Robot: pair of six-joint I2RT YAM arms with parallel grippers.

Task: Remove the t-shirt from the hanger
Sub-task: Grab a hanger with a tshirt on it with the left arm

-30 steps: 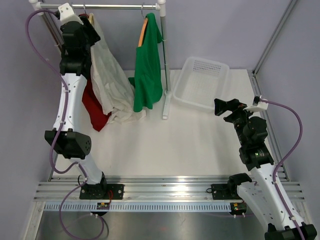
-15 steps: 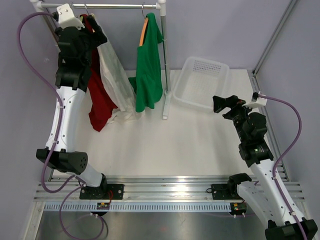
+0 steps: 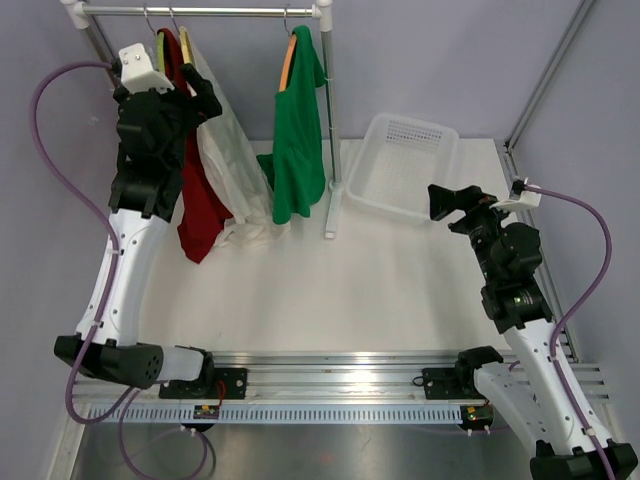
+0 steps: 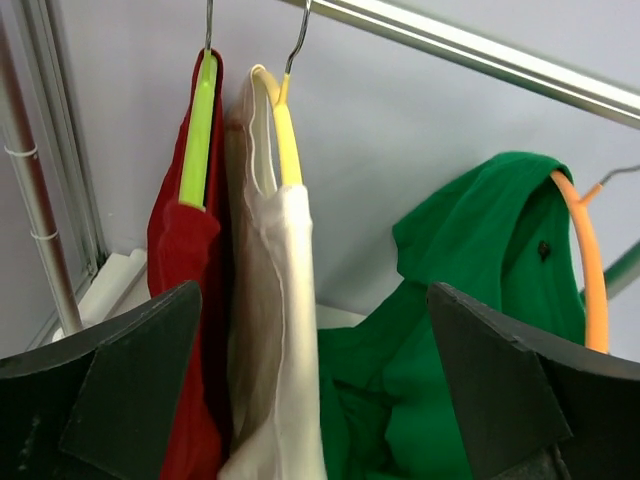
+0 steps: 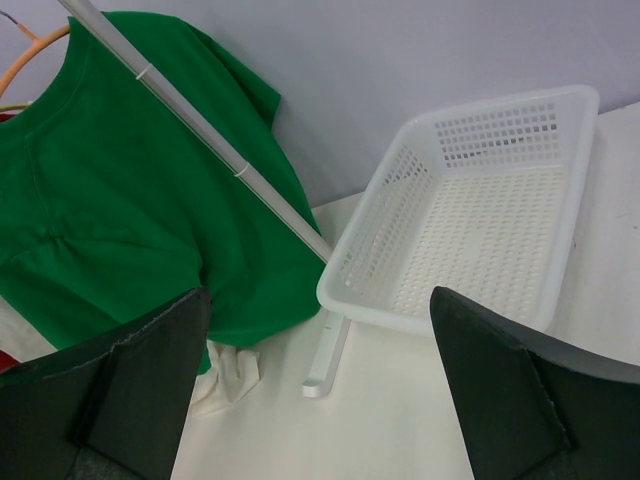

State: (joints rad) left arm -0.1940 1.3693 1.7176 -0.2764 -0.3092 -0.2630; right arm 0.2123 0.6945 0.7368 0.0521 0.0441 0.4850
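Observation:
Three t-shirts hang on the rail [image 3: 230, 12]. A red one [image 4: 180, 280] is on a lime hanger [image 4: 198, 130], a white one [image 4: 285, 330] on a yellow hanger [image 4: 287, 130], and a green one [image 4: 470, 260] on an orange hanger [image 4: 590, 270]. My left gripper [image 3: 195, 95] is raised beside the red [image 3: 200, 205] and white [image 3: 232, 160] shirts. In its wrist view the left gripper [image 4: 315, 300] is open, facing the white shirt without touching it. My right gripper [image 3: 440, 205] is open and holds nothing, above the table near the basket.
A white perforated basket [image 3: 372, 195] stands at the back right, with its rim [image 5: 430, 318] close in the right wrist view. The rack's upright post [image 3: 328, 120] and foot [image 3: 330, 215] stand between the green shirt [image 3: 296, 150] and the basket. The white shirt's hem lies bunched on the table.
My left gripper opened wide and dropped back from the rail. The white shirt it was at swung back and now hangs straighter. The right arm barely shifted.

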